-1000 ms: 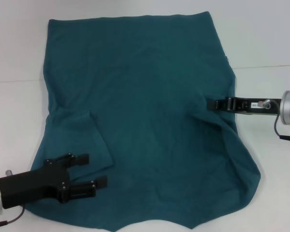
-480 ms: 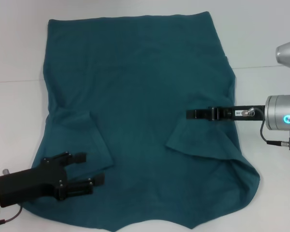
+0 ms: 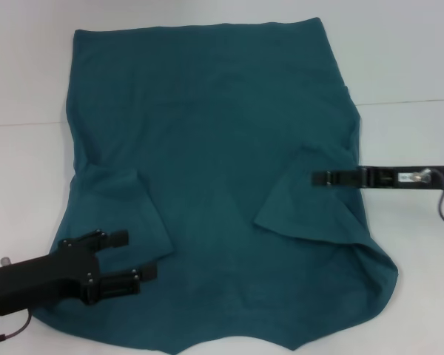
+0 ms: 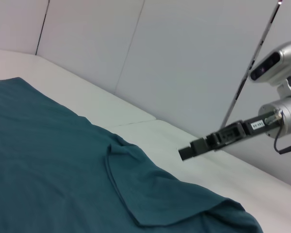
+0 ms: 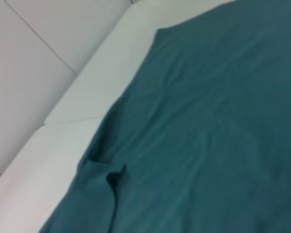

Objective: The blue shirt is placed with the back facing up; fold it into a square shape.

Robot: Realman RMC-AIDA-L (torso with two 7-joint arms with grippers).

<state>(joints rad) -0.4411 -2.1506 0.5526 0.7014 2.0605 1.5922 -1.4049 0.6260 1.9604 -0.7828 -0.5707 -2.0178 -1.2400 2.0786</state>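
The blue shirt (image 3: 207, 148) lies spread flat on the white table, plain side up, and fills most of the head view. Both sleeves are folded inward: the left sleeve flap (image 3: 126, 207) and the right sleeve flap (image 3: 303, 203) rest on the body. My left gripper (image 3: 137, 255) hovers open over the shirt's near-left corner, with nothing between its fingers. At the shirt's right edge my right gripper (image 3: 322, 177) is seen edge-on, just above the right flap and apart from it. The left wrist view shows that flap (image 4: 145, 189) with the right gripper (image 4: 194, 148) above it.
The white table (image 3: 22, 74) shows bare strips to the left, to the right and behind the shirt, and a seam (image 3: 407, 101) runs across it at the right. A pale wall (image 4: 184, 58) stands behind the table. The right wrist view shows only the shirt (image 5: 208, 121), the table and the wall.
The right gripper carried the right sleeve inward over the shirt, then drew back to the right, leaving the flap lying folded. The left gripper stayed almost where it was.
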